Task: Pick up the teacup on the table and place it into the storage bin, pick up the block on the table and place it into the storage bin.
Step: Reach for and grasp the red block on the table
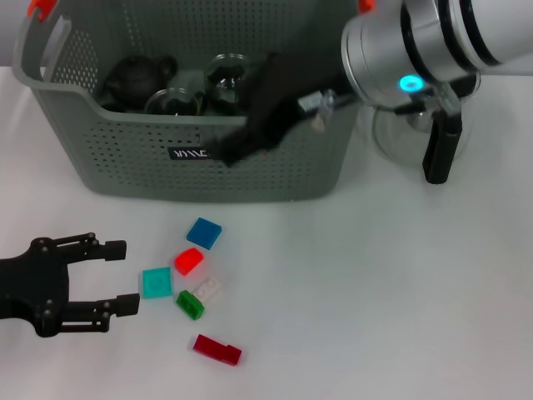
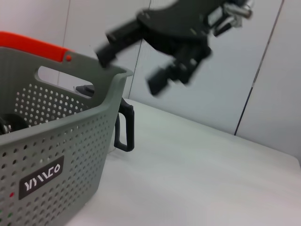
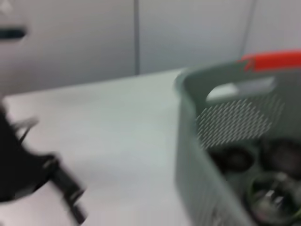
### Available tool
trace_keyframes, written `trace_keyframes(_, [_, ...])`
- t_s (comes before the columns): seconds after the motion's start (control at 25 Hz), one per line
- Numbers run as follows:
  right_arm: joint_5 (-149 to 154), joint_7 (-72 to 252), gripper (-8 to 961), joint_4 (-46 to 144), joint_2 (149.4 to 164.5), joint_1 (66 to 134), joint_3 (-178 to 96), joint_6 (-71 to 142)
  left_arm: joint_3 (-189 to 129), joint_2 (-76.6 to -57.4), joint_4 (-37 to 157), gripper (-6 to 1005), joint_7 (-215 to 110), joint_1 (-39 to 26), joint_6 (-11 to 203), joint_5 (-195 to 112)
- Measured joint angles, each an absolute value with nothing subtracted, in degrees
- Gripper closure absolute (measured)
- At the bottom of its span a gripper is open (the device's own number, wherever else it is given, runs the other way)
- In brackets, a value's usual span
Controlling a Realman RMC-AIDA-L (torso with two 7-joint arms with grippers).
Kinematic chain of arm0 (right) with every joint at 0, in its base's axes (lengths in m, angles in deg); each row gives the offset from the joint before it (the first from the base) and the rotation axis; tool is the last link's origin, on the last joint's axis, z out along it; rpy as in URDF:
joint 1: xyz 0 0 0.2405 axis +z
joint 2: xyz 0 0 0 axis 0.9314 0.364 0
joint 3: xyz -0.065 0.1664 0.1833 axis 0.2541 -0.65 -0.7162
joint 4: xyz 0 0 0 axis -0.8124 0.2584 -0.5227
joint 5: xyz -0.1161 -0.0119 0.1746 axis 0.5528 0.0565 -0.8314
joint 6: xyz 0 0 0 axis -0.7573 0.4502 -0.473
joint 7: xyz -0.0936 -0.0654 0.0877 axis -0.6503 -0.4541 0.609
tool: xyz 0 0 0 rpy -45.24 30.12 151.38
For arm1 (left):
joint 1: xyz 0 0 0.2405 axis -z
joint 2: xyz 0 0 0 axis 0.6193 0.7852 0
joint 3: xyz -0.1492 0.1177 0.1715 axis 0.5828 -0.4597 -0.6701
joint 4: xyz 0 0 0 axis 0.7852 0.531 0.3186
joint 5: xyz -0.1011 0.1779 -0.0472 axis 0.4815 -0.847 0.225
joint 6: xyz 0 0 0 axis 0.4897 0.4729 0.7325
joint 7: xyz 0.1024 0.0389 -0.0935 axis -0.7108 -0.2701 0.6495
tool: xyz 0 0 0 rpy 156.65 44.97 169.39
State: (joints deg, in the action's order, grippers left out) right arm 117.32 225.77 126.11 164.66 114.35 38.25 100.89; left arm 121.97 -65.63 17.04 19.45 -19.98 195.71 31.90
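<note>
In front of the storage bin (image 1: 125, 158), right end effector (image 1: 250, 133) (contents unclear).

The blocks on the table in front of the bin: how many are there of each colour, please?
Blue block: 1
Red blocks: 2
Teal block: 1
White block: 1
Green block: 1
Total: 6

A white table (image 1: 400, 283) carries everything here. The storage bin (image 1: 208, 171), a grey-green perforated basket, stands at its far side. Just beside the bin's right end stands a glass carafe (image 1: 408, 133) with a black handle. Near the bin's front wall lies a loose cluster of blocks: a blue block (image 1: 204, 232) closest to it, then a red block (image 1: 188, 262), a teal block (image 1: 156, 282), a white block (image 1: 207, 290), a green block (image 1: 190, 305), and a dark red block (image 1: 217, 349) farthest out.
</note>
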Motion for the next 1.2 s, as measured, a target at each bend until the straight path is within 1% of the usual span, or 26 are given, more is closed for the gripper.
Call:
trace_keyframes(0.2, [117.67, 225.79, 19, 125.52, 164.58, 115.15, 38.68, 108.99, 121.97, -65.63, 17.06, 170, 19.51, -19.99, 195.71, 31.86])
trace_keyframes(0.4, [117.72, 225.58, 31, 124.21, 164.57, 115.88, 43.42, 111.49, 121.97, -65.55, 17.06, 170, 19.62, -19.82, 195.68, 31.88])
trace_keyframes(0.92, [116.52, 229.99, 60, 110.47, 165.27, 123.39, 59.61, 105.67, 121.97, -65.54, 17.13, 170, 19.6, -20.05, 195.26, 31.77])
trace_keyframes(1.2, [112.12, 230.1, 76, 106.46, 165.36, 125.35, 63.36, 102.92, 121.97, -65.54, 17.39, 170, 19.55, -20.05, 195.1, 31.77])
